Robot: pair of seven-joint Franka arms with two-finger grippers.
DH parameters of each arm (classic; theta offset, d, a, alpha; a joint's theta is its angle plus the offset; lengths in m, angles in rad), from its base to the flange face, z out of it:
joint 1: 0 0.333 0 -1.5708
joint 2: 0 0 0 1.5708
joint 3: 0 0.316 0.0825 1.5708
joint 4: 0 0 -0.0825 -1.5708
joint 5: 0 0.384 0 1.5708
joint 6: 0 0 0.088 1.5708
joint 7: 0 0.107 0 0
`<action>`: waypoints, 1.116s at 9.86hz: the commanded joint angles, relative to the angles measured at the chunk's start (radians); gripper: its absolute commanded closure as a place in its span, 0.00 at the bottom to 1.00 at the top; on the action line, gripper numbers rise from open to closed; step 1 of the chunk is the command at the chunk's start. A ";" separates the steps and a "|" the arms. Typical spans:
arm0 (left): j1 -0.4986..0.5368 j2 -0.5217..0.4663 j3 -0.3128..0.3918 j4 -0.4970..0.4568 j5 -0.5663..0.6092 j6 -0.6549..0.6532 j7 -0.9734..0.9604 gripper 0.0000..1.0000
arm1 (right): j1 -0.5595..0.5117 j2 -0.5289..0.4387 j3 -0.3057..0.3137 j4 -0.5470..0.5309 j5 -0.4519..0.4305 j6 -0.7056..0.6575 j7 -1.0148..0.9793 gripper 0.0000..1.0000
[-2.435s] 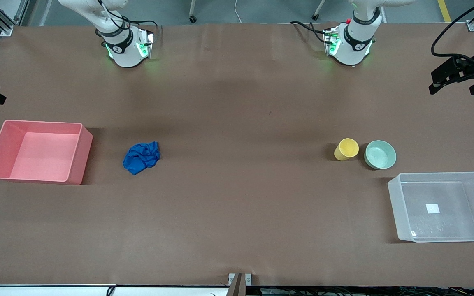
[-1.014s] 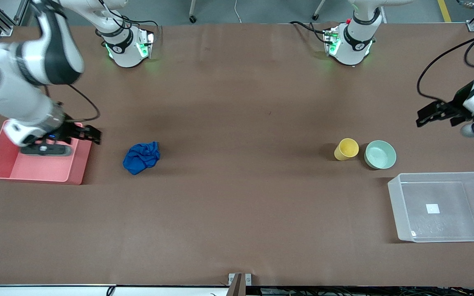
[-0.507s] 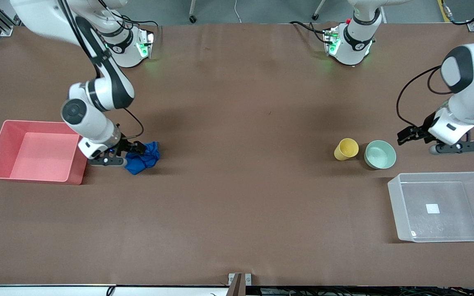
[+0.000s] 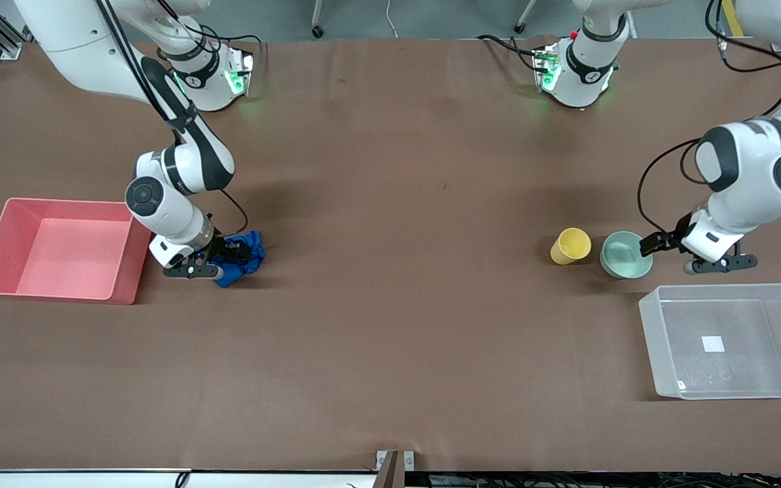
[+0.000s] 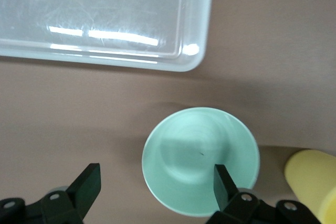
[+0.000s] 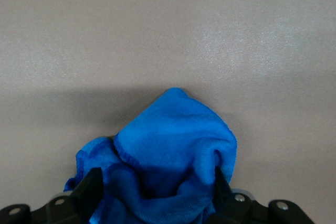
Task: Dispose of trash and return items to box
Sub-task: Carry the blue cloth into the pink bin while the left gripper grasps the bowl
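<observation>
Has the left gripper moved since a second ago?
Yes. The left gripper has come in from the table's edge to the mint-green bowl, its fingers still above the rim.

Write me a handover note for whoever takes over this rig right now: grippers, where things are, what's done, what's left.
Right gripper: open, fingers straddling the blue cloth wad, which lies on the table beside the pink bin.
Left gripper: open, above the rim of the mint-green bowl; nothing held.
Yellow cup stands beside the bowl; clear box holds neither.
Done: approaches only.
Left: bin the cloth, box the bowl and cup.
</observation>
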 commanded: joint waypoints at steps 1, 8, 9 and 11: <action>0.009 0.068 -0.001 -0.009 0.001 0.044 0.014 0.05 | -0.008 -0.013 0.005 -0.026 -0.003 0.022 0.052 0.99; 0.006 0.151 -0.003 -0.009 0.001 0.108 0.003 0.99 | -0.007 -0.108 0.028 0.180 0.000 -0.432 0.168 0.99; 0.004 0.150 -0.003 -0.009 0.001 0.108 0.003 1.00 | -0.015 -0.148 0.023 0.251 0.000 -0.556 0.157 0.99; 0.003 0.145 -0.003 -0.006 0.001 0.108 0.005 1.00 | -0.052 -0.189 -0.015 0.426 -0.001 -0.813 0.064 0.99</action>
